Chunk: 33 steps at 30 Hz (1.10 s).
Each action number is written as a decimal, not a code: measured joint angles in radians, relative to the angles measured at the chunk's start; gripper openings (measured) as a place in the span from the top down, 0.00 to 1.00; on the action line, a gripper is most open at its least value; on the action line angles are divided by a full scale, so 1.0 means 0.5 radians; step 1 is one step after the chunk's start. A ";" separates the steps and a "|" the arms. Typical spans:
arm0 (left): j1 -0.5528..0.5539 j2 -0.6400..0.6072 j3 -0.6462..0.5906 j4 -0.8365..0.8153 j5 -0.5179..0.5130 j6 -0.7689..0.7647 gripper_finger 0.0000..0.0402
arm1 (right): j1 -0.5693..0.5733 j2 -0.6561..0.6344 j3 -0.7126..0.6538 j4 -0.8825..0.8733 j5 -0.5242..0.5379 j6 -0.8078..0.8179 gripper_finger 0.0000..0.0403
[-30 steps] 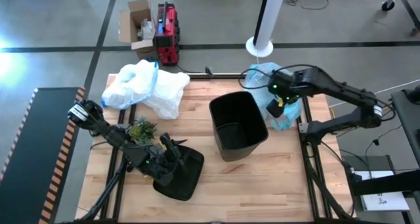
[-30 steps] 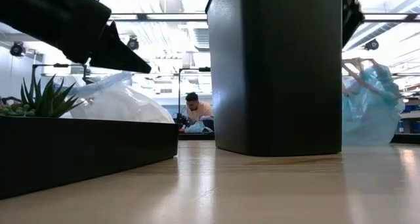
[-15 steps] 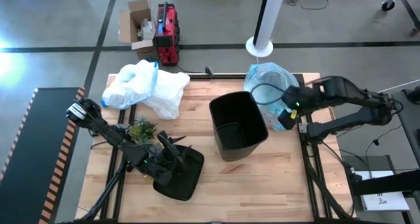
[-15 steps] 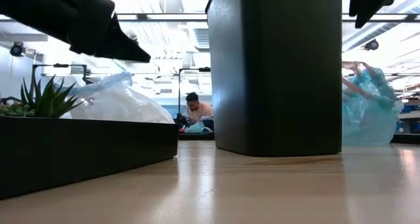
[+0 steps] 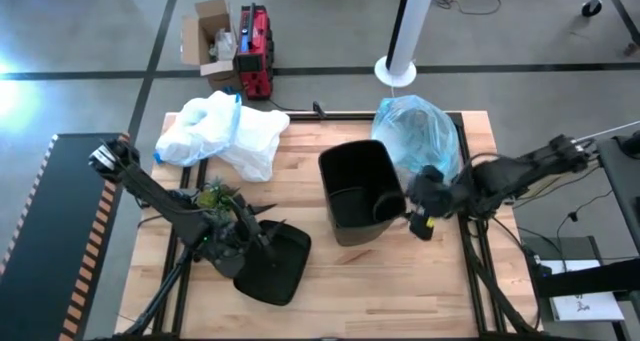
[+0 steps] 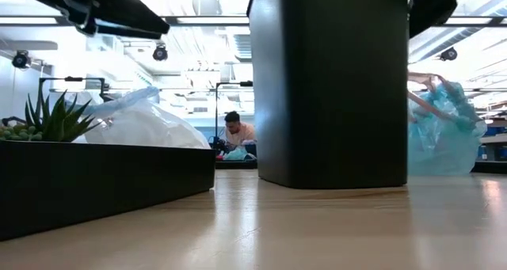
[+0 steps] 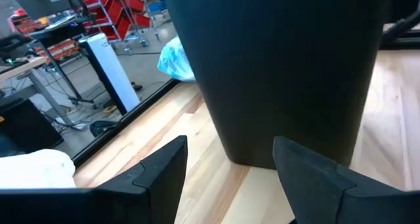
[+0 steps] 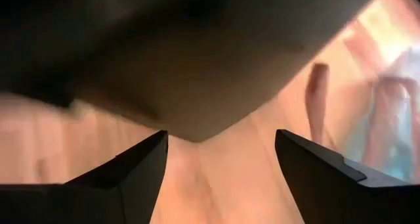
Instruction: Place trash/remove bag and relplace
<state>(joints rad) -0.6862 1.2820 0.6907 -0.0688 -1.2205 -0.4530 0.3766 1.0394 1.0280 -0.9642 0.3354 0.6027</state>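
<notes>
One black bin [image 5: 361, 190], one blue bag [image 5: 420, 133], one white bag [image 5: 222, 129], one black tray [image 5: 275, 265], one plant [image 5: 213, 197], two arms.

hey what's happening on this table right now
Two robot arms are working around a black bin that stands unlined in the middle of the wooden table. The right gripper is open and empty beside the bin's right rim, with the filled light-blue bag already out and sitting behind it. The left gripper is also open, over a black tray. A white plastic bag lies at the far left.
</notes>
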 joint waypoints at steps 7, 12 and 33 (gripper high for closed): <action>-0.009 -0.223 -0.001 -0.178 0.160 -0.008 0.48 | 0.205 0.050 -0.342 0.644 0.371 -0.087 0.38; 0.030 -0.464 0.001 -0.346 0.129 -0.003 0.52 | 0.309 0.180 -0.559 1.309 0.435 -0.261 0.41; 1.487 -0.734 0.473 -1.780 0.638 -0.156 0.53 | 0.536 0.968 -0.594 2.119 0.592 -0.391 0.35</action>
<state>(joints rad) 0.0573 0.9150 0.9271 -0.9586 -0.9014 -0.5308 0.6445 1.5236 0.7311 0.0953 0.6312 0.4072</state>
